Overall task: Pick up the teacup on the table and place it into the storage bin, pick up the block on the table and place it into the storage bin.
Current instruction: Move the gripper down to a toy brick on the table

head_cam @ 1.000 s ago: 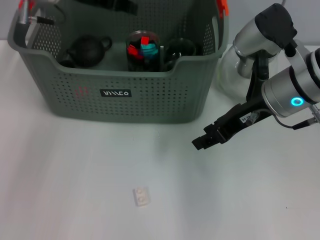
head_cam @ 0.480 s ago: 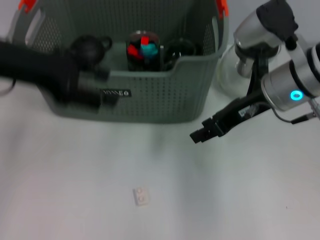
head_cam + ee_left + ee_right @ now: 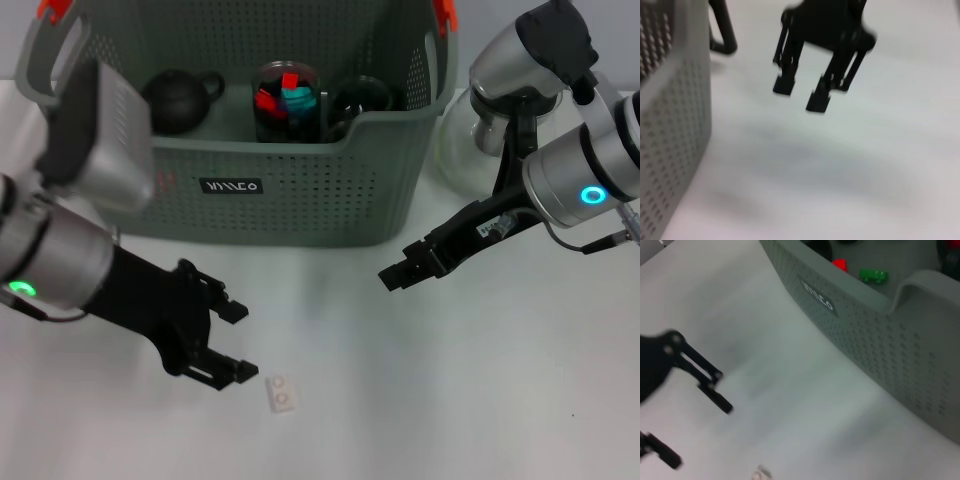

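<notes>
I see the small white two-stud block (image 3: pixel 283 393) lying flat on the white table (image 3: pixel 420 400), at about six o'clock from the large grey perforated plastic storage bin (image 3: pixel 300 190) and well apart from it. The bin sits at twelve o'clock in the head view, with orange handle clips and a small black label with white letters (image 3: pixel 231 186) on its front wall. Inside it I make out a dark round teapot (image 3: pixel 180 98), a clear jar holding red and teal pieces (image 3: pixel 289 100) and a dark cup (image 3: pixel 362 97).

My left gripper (image 3: pixel 235 342) hangs low over the table at roughly nine o'clock from the block, just beside it, with its two black fingers spread apart and holding nothing. My right gripper (image 3: pixel 397 278) hovers at about two o'clock from the block, in front of the bin's right corner; I cannot tell how its fingers stand there.

The left wrist view settles that: it catches the right gripper (image 3: pixel 801 95) farther off with its fingertips parted and nothing between them, plus the bin wall (image 3: pixel 670 150). The right wrist view shows the label (image 3: pixel 816 295), a red and a green piece (image 3: pixel 873 275) on the bin floor, and the left gripper's spread fingers (image 3: pixel 710 387). A clear glass vessel (image 3: pixel 462 140) stands at three o'clock from the bin.
</notes>
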Available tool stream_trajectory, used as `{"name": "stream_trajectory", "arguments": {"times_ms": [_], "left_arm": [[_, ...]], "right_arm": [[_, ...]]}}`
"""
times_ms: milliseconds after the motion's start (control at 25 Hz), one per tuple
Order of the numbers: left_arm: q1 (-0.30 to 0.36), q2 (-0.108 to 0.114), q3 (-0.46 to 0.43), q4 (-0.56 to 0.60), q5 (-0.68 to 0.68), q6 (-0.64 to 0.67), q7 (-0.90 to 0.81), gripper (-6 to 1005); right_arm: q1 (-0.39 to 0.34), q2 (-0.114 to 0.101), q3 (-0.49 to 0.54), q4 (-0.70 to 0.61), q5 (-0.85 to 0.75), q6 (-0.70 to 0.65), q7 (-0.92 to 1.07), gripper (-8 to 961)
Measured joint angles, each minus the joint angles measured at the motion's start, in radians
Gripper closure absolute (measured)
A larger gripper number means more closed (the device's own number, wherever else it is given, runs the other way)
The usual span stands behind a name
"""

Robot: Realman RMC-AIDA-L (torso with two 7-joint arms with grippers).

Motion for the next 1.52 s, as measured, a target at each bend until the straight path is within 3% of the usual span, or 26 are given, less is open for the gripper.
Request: {"name": "stream_trajectory", "arguments": {"times_ms": [120,280,880,1520], "left_arm": [[0.036,-0.019,0.075,-0.011,0.016,-0.080,0.009,309],[0.066,-0.020,0.181,-0.004,0.012,-0.158,0.001,309],[0.061,-0.019,0.418,0.011,0.044,-0.296,-0.152,310],[0.066,-0.021,0.535,0.014,0.132,-0.374,-0.255,311]], "right_arm": [[0.007,0.001,0.000,0.008,0.000,0.000,0.001,397],[0.010,0.001,0.000,0.010,0.000,-0.001,0.002,397],[0.017,-0.005,0.000,0.012,0.000,-0.003,0.013,396],[0.021,-0.009,0.000,0.020,0.000,-0.002,0.013,394]]}}
